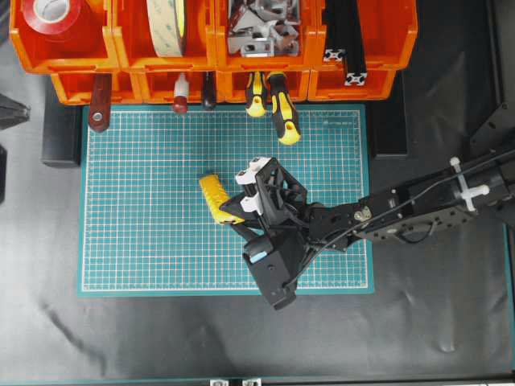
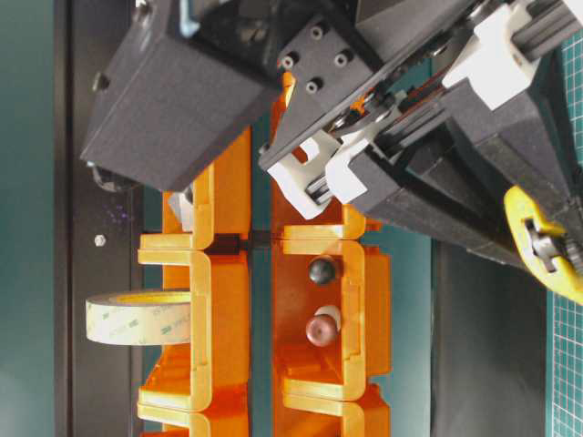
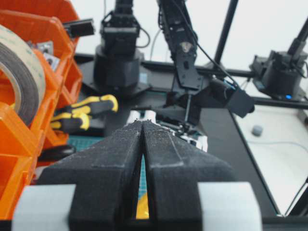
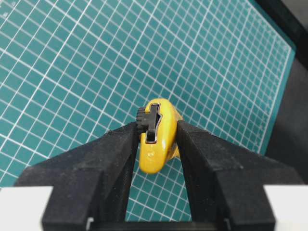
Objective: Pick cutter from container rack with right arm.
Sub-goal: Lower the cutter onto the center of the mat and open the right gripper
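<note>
The yellow cutter (image 1: pixel 216 197) is clamped between the fingers of my right gripper (image 1: pixel 235 207), over the middle of the green cutting mat and clear of the container rack (image 1: pixel 121 56) at the back. In the right wrist view the cutter (image 4: pixel 156 142) sits upright between both pads, with its dark slider facing the camera and the gripper (image 4: pixel 157 131) shut on it. Its yellow end also shows in the table-level view (image 2: pixel 547 246). My left gripper (image 3: pixel 143 123) is shut and empty, beside the orange rack (image 3: pixel 65 72).
The green mat (image 1: pixel 137 233) lies below the rack. Two yellow-and-black screwdrivers (image 1: pixel 282 108) and other tool handles (image 1: pixel 100 104) stick out of the lower bins. Tape rolls (image 1: pixel 50 14), brackets (image 1: pixel 261 32) and black profiles (image 1: pixel 346 40) fill the upper bins.
</note>
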`<action>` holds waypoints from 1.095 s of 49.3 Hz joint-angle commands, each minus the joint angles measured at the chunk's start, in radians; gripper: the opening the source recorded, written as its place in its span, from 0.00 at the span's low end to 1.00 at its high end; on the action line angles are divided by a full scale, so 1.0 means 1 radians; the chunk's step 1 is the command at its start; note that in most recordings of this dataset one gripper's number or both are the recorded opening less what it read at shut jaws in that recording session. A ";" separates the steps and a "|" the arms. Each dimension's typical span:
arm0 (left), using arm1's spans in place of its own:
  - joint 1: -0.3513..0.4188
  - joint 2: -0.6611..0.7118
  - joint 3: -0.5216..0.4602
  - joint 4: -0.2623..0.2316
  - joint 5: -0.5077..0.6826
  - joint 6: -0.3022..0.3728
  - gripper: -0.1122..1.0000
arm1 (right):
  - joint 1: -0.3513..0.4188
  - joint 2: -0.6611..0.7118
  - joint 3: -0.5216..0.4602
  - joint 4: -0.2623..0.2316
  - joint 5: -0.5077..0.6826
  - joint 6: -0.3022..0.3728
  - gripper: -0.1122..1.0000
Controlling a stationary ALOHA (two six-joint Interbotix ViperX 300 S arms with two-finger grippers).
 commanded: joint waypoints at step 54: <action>0.017 -0.020 -0.025 0.003 0.051 -0.003 0.11 | 0.078 -0.140 0.112 0.405 -0.005 0.008 0.78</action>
